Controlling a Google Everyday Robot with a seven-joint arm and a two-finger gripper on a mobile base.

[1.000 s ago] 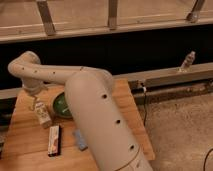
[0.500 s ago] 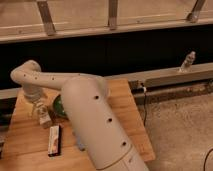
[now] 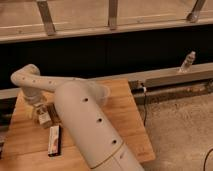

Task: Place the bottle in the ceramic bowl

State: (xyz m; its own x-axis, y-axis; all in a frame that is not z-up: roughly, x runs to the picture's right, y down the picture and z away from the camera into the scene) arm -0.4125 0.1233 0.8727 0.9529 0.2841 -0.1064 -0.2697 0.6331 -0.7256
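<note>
Tool [image 3: 38, 106] just above bottle [image 3: 44, 118], table [image 3: 125, 120] left side

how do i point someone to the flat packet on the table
Find the wooden table, then its left front part, just below the gripper, which hangs over the table's left side. The packet is the long white and black thing lying flat there, unlike the small bottle standing upright at the gripper.

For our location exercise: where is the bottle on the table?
In the camera view, left on the table, the bottle sits under the pincer, beyond the flat packet.
</note>
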